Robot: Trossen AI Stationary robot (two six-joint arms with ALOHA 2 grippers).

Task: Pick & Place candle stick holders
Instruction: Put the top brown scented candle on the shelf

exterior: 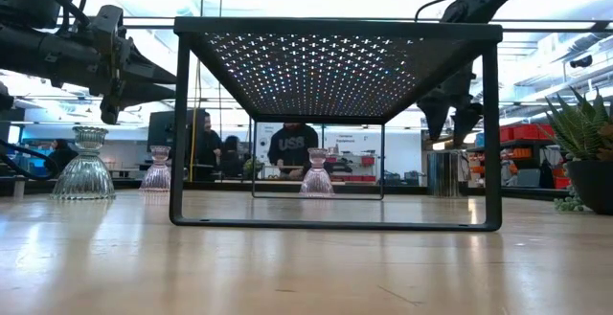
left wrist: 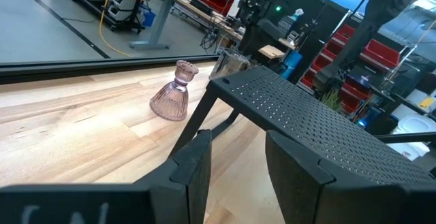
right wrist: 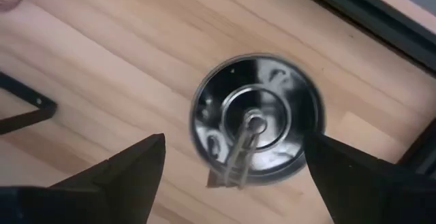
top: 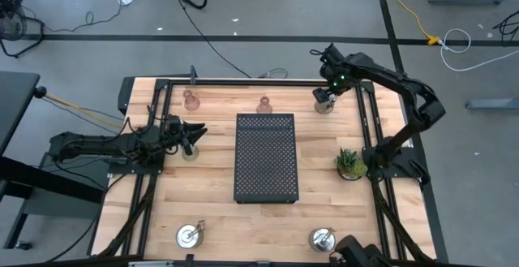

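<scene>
Right hand, fingers spread wide, hangs straight above upright silver canister, axis vertical between them; left hand idles part-open, empty.

The wooden table is carrying a black perforated tray at centre, glass holders far left, silver canisters near, and a potted plant right.
</scene>
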